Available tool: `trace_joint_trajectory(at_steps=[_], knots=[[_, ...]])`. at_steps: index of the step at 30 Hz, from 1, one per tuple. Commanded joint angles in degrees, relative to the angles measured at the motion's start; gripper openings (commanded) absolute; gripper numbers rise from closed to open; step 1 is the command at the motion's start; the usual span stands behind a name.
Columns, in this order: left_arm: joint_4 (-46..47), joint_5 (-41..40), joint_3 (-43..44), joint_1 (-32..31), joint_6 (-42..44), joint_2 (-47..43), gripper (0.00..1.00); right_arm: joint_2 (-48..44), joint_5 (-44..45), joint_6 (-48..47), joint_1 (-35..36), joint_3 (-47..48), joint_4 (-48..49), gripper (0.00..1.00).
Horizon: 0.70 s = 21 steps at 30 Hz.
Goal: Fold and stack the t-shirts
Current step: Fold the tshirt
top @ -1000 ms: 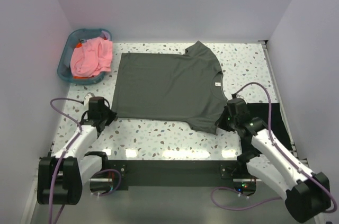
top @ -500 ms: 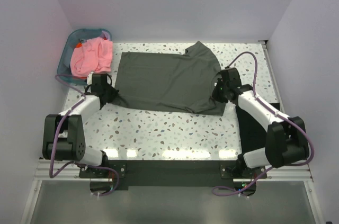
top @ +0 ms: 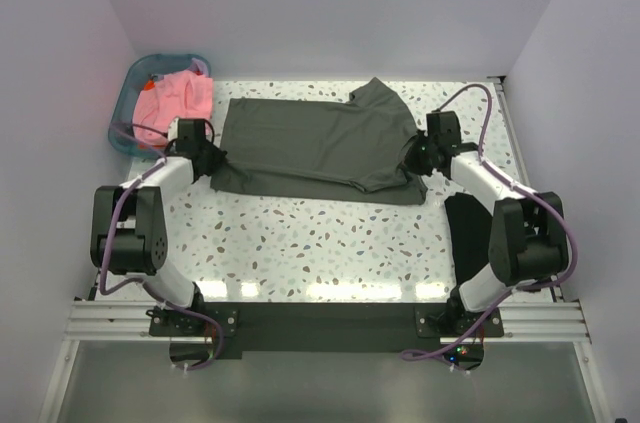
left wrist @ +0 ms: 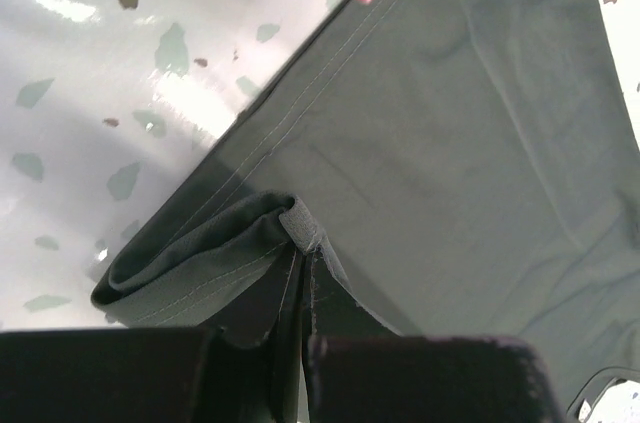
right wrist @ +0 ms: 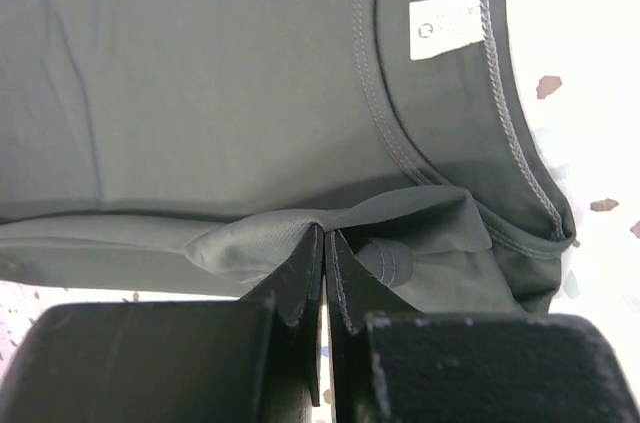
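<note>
White terrazzo tabletop (top: 320,233), flecked with grey and brown, sits between plain pale walls on the left, far and right sides, and a row of light glare runs along its near edge.

An olive-grey t-shirt (top: 320,143) lies across the far half of the table, hem to the left and collar to the right. One sleeve (top: 375,95) points toward the far wall. Its near edge is raised at both ends and the cloth sags between them, so the shirt shows as a wide, shallow band. In the right wrist view a white neck label (right wrist: 447,25) sits inside the stitched collar.

The left gripper (top: 212,158) is at the shirt's near-left corner. From its own camera the left gripper (left wrist: 303,273) has its jaws pressed together on a bunched fold of the hem. The left arm runs up the left side of the table and its forearm angles rightward to the cloth. The right gripper (top: 415,156) is at the collar end. Seen close, the right gripper (right wrist: 325,253) is clamped tight on a pinch of fabric just below the neckline. The right arm mirrors the left, reaching up the right side with its wrist turned inward.

At the far-left corner is a teal basket (top: 122,118) with a salmon-pink shirt (top: 175,103) heaped in it. A black cloth (top: 470,233) lies on the right side beneath the right arm; I cannot tell if it is a shirt.
</note>
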Motion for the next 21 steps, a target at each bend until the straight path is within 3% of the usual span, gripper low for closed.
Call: trace_joint_trajectory(at_steps=[1,21], knots=[[0.8,-0.2,4.1,0.1,1.4,1.9,0.00,1.3,-1.6,0.7,-0.5,2.4,3.5,0.00],[-1.6,-1.8,10.0,0.4,3.6,8.8,0.00,12.8,-3.0,1.3,-1.6,11.8,4.6,0.00]])
